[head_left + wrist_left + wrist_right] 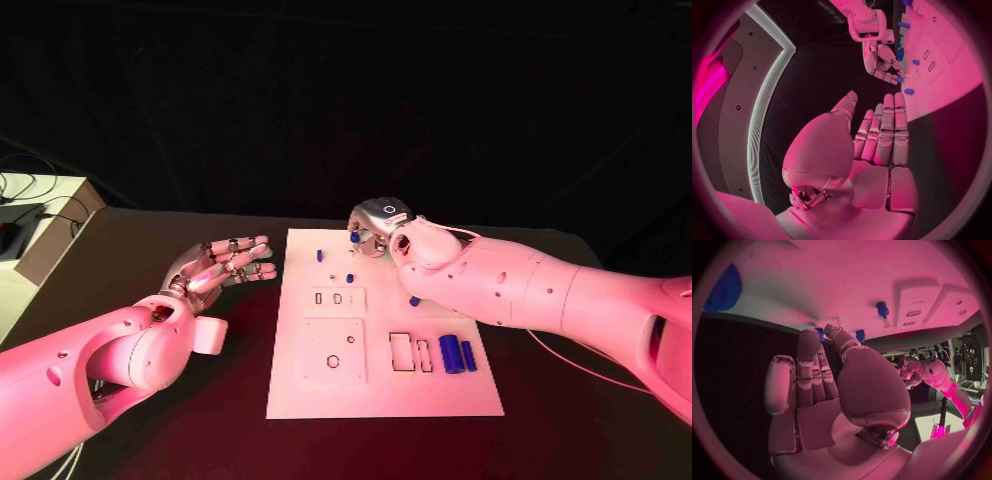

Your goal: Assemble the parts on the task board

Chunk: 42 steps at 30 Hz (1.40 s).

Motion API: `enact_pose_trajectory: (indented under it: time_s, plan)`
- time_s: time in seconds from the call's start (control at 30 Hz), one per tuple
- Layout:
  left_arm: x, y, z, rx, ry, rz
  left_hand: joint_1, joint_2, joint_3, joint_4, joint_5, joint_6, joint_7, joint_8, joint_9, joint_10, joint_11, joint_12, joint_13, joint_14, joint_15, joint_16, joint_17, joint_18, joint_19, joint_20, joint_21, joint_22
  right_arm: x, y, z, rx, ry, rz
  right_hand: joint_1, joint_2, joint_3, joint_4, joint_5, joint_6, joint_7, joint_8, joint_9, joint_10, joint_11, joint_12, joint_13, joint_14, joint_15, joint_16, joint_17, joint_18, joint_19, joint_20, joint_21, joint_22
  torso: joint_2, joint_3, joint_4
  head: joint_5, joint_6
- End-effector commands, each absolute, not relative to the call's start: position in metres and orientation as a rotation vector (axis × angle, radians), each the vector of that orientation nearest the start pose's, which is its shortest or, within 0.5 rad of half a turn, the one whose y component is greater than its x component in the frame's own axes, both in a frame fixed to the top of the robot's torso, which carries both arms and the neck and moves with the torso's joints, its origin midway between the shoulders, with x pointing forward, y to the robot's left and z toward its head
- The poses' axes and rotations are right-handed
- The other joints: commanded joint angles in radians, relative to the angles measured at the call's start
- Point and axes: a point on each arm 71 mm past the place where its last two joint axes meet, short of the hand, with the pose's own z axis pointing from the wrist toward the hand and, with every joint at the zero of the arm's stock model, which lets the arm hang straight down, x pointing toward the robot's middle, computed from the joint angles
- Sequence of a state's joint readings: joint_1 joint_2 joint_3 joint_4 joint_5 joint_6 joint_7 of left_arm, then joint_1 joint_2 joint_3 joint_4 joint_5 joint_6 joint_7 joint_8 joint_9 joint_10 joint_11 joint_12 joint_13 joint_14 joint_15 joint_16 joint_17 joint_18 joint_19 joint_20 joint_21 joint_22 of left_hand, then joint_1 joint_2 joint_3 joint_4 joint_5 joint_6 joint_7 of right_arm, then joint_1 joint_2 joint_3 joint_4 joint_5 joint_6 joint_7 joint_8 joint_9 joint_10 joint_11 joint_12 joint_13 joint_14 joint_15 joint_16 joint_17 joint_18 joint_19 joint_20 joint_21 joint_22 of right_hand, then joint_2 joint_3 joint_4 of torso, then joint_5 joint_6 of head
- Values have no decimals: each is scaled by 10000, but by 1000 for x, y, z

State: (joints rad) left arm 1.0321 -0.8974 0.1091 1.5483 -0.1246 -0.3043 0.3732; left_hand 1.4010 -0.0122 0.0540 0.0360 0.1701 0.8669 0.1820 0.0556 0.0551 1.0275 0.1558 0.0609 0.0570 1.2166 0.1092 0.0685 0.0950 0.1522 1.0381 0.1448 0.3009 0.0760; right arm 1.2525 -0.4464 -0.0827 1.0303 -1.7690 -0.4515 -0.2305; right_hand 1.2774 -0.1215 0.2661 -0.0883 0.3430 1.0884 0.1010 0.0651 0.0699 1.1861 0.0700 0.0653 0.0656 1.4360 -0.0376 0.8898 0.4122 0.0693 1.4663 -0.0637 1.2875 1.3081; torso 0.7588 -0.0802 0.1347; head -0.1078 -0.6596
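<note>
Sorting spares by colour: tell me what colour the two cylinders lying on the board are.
Blue; the two cylinders show best in the head view.

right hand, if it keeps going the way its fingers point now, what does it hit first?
Most likely the small blue part at the right hand's fingertips, near the far end of the task board; behind it lies the board itself. Whether they already touch is unclear.

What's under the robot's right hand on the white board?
The right hand hovers over the task board's far edge, fingertips at a small blue part. Whether it grips that part is hidden by the fingers.
</note>
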Motion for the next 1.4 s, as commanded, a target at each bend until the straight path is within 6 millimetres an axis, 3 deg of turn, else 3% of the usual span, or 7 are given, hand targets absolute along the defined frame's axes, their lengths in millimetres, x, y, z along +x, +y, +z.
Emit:
enact_pose_trajectory:
  time_s: [0.03,0.5,0.8,0.97,1.1,1.23,1.4]
  plan:
    - [474,229,-199,-10999,14068,-15338,-51,36,-28,-35,-58,-50,15,1,9,-29,23,-19,13,-81,-4,-14,-6,-130,-62,34,-60,-6,567,-137,-182,-3258,14135,3242,150,17,-44,5,56,-22,22,-25,2,28,-14,5,3,-15,22,-22,-10,100,842,95,-15,1265,-5,-5,8,5,-2]
    - [474,231,-199,-11009,14051,-15292,-51,36,-28,-35,-58,-50,15,1,9,-29,23,-19,13,-81,-4,-14,-6,-130,-62,34,-60,-6,566,-146,-181,-3159,14085,3169,206,85,-8,12,56,393,93,-17,20,290,-59,4,9,31,-12,-30,-39,79,846,59,29,1280,6,2,-4,31,1]
    - [474,231,-200,-11011,14047,-15282,-51,36,-28,-35,-58,-50,15,1,9,-29,23,-19,13,-81,-4,-14,-6,-130,-62,34,-60,-6,564,-148,-178,-3079,13763,3375,203,82,-20,12,80,350,83,-27,2,363,-83,8,12,39,-26,-43,-50,73,845,47,32,1278,5,-6,6,38,11]
    - [475,232,-200,-11008,14031,-15275,-34,44,-41,-42,-59,-48,16,2,9,-30,25,-18,13,-89,-2,-17,-2,-125,-61,37,-68,-7,560,-154,-174,-2629,13357,3804,219,40,-9,-8,45,69,63,-26,-10,731,-206,71,47,105,-96,-19,-44,5,865,-2,255,1381,-8,-5,-10,35,68]
    - [476,234,-200,-10988,13990,-15275,-32,29,-49,-49,-57,-49,8,4,10,-33,23,-17,14,-91,-2,-18,-2,-128,-66,41,-71,-8,557,-168,-168,-1464,13754,4407,242,-76,-292,-1,-326,56,198,-23,-4,1117,-250,55,125,104,-136,77,34,-101,879,-84,598,1555,-15,13,-44,41,136]
    - [477,238,-201,-10989,13921,-15193,-21,23,-50,-60,-60,-49,1,3,10,-28,22,-17,14,-100,0,-19,-3,-128,-70,41,-73,-8,554,-186,-159,-630,14177,5228,413,-120,-800,-25,-749,-229,396,-19,-19,1214,-222,201,358,-1,-106,33,59,-101,859,-74,534,1547,-42,52,-159,40,231]
    - [478,240,-201,-10989,13881,-15150,-21,23,-50,-60,-60,-49,1,3,10,-28,22,-17,14,-100,0,-19,-3,-128,-70,41,-73,-8,550,-207,-151,100,14264,6369,941,140,-1366,-203,-611,-465,446,-9,-8,619,-185,1076,1000,-457,-39,57,53,12,748,-4,-179,1295,-62,125,-271,111,295]
